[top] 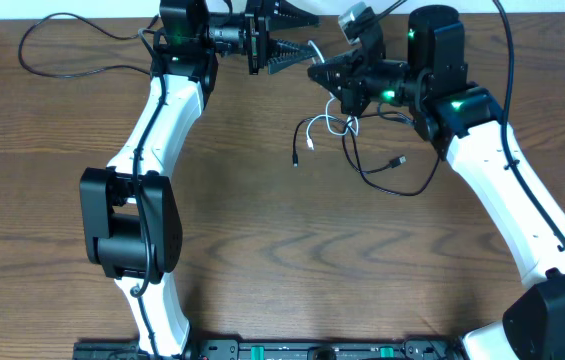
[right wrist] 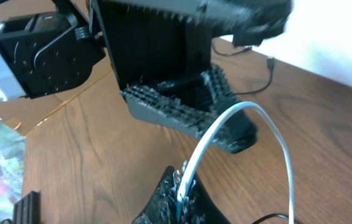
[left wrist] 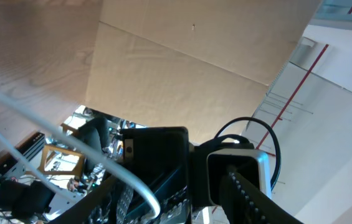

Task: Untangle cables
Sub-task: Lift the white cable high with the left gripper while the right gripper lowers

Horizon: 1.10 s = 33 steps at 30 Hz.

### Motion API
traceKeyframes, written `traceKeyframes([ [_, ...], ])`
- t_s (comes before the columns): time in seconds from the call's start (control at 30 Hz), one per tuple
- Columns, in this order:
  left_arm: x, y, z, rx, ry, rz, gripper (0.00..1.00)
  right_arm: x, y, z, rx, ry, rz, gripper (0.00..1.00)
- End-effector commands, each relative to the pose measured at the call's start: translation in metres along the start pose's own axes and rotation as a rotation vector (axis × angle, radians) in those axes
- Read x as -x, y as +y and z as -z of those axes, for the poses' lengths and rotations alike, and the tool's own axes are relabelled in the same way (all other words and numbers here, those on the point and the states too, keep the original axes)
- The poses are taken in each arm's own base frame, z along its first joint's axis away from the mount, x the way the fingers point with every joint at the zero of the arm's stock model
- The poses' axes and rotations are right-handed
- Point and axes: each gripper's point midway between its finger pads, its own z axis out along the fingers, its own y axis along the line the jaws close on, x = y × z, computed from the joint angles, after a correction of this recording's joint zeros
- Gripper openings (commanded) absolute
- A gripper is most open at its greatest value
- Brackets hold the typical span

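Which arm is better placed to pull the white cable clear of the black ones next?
Left, likely: the right gripper is shut on the white cable, anchoring it, while the left gripper sits by its loop, ready to pull.

A dark wood-grain table (top: 282, 260) carries a small tangle right of centre, toward the far edge. A white cable (top: 309, 138) trails onto it there, with black cables (top: 398, 161) looping nearer. A black wire (top: 22, 45) lies far left.

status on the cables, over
Right gripper shut on white cable. Left gripper fingers parted beside it, no grip seen. Black cables bunched with white loops on table below right gripper.
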Motion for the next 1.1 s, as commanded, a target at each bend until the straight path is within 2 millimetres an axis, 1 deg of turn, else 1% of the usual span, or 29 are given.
traceKeyframes([
  [0.0, -0.008, -0.010, 0.002, 0.001, 0.009, -0.033, 0.51, -0.002, 0.011, -0.005, 0.034, 0.015, -0.011, 0.01],
  [0.17, -0.008, -0.010, 0.002, 0.001, 0.009, -0.033, 0.49, -0.003, 0.011, -0.006, 0.033, 0.018, -0.012, 0.01],
  [0.2, -0.008, -0.010, 0.002, 0.001, 0.009, -0.033, 0.46, -0.003, 0.011, -0.006, 0.032, 0.018, -0.012, 0.01],
  [0.3, -0.009, -0.010, 0.002, 0.003, 0.012, -0.033, 0.42, -0.003, 0.011, -0.006, 0.032, 0.018, -0.012, 0.01],
  [0.5, -0.009, -0.010, 0.002, 0.004, 0.015, -0.033, 0.29, -0.003, 0.011, -0.006, 0.033, 0.018, -0.012, 0.01],
  [0.57, -0.009, -0.010, 0.002, 0.004, 0.015, -0.033, 0.22, -0.003, 0.011, -0.006, 0.032, 0.018, -0.012, 0.01],
  [0.6, -0.009, -0.010, 0.002, 0.004, 0.015, -0.033, 0.08, -0.003, 0.011, -0.006, 0.032, 0.018, -0.013, 0.03],
  [0.63, -0.009, -0.010, 0.002, 0.004, 0.015, -0.033, 0.08, -0.003, 0.011, -0.006, 0.032, 0.018, -0.013, 0.09],
  [0.73, -0.009, -0.010, 0.002, 0.004, 0.014, -0.033, 0.07, -0.003, 0.010, -0.006, 0.026, 0.017, -0.012, 0.32],
  [0.77, -0.009, -0.010, 0.002, 0.003, 0.013, -0.033, 0.08, -0.002, 0.007, -0.006, 0.013, 0.015, -0.014, 0.44],
  [0.8, -0.008, -0.010, 0.002, 0.001, 0.009, -0.033, 0.07, -0.002, 0.003, -0.005, -0.007, 0.013, -0.027, 0.62],
  [0.87, -0.006, -0.011, 0.002, -0.003, 0.000, -0.019, 0.07, -0.001, -0.004, -0.002, -0.031, 0.007, -0.063, 0.85],
  [0.93, -0.003, -0.012, 0.002, -0.012, -0.018, 0.047, 0.07, 0.001, -0.011, 0.002, -0.047, 0.000, -0.099, 0.97],
  [1.0, 0.000, -0.018, 0.003, -0.030, -0.041, 0.106, 0.07, 0.001, -0.021, 0.009, -0.070, -0.006, -0.137, 0.99],
  [1.03, 0.002, -0.021, 0.003, -0.041, -0.056, 0.091, 0.08, 0.001, -0.025, 0.012, -0.080, -0.007, -0.148, 0.99],
  [1.07, 0.002, -0.026, 0.003, -0.056, -0.075, 0.067, 0.08, 0.000, -0.034, 0.017, -0.104, -0.008, -0.164, 0.99],
])
